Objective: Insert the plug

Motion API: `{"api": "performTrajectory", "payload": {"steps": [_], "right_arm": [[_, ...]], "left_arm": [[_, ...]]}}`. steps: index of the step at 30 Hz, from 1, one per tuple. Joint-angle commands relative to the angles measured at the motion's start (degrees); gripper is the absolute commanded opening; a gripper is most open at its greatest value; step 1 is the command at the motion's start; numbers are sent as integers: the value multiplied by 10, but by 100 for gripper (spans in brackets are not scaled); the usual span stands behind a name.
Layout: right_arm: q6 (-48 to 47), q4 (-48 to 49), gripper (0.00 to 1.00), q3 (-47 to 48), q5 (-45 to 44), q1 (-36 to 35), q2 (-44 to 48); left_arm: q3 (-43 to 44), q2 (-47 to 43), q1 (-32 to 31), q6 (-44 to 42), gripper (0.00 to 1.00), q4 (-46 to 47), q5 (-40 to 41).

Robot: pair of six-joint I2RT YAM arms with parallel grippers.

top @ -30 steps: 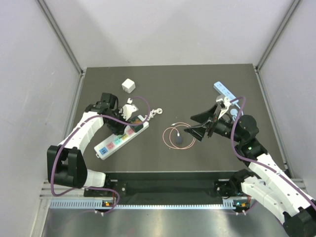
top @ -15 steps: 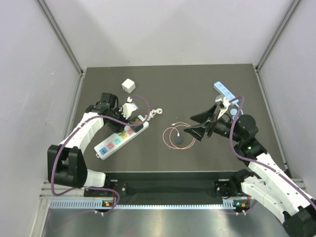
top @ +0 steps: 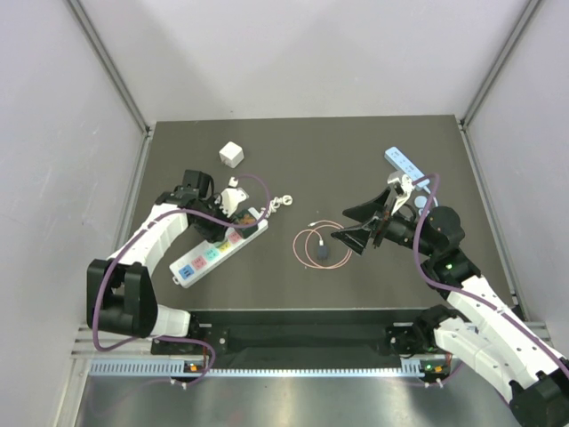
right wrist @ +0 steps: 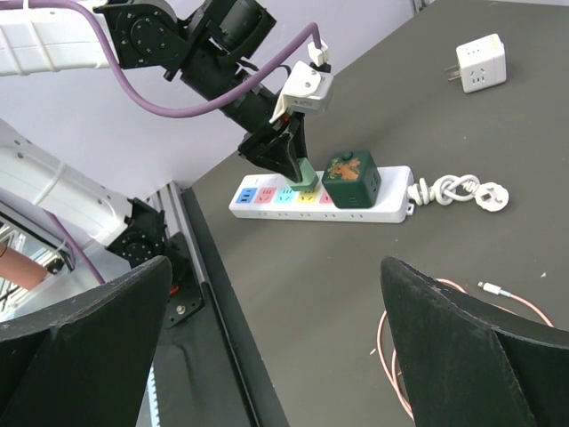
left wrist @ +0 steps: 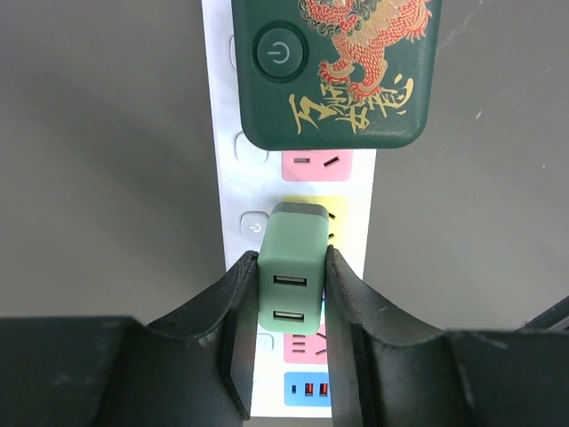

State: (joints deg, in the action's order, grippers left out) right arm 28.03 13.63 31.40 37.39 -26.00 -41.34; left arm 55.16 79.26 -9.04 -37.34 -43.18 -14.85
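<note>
**Inspector:** What is recorded for the left tool [left wrist: 290,267]?

**Assessor:** It is found clenched on the pale green plug [left wrist: 298,233], which is pinched on both flanks by the black fingers [left wrist: 233,294]. Two USB ports are seen on the face turned toward the wrist camera.

**Inspector:** Where is the plug located?

**Assessor:** It is held over the white power strip [left wrist: 229,191], at the yellow socket, just beside the dark green charger [left wrist: 333,71] with the gold dragon print, which is already seated on the strip. The plug's far end is seen against the strip; whether the pins are fully home cannot be told.

**Inspector:** And the strip itself?

**Assessor:** It is laid diagonally on the left half of the dark table [top: 311,160], with its knotted white cord [top: 281,204] at the far end.

**Inspector:** The right tool [top: 343,224]?

**Assessor:** It is noted as released, fingers spread wide, nothing held. It is poised above the table's middle, near a coiled pink cable [top: 307,238], well apart from the strip.

**Inspector:** Other items?

**Assessor:** A white cube adapter [top: 231,154] is logged beyond the left arm.
</note>
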Motion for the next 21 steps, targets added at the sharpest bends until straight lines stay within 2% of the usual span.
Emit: {"api": "performTrajectory", "payload": {"steps": [1, 21], "right_arm": [[-10, 14, 100, 9, 9, 7, 0], [-12, 7, 100, 10, 6, 7, -8]], "left_arm": [[-9, -8, 2, 5, 0, 13, -14], [-88, 15, 2, 34, 0, 92, -9]]}}
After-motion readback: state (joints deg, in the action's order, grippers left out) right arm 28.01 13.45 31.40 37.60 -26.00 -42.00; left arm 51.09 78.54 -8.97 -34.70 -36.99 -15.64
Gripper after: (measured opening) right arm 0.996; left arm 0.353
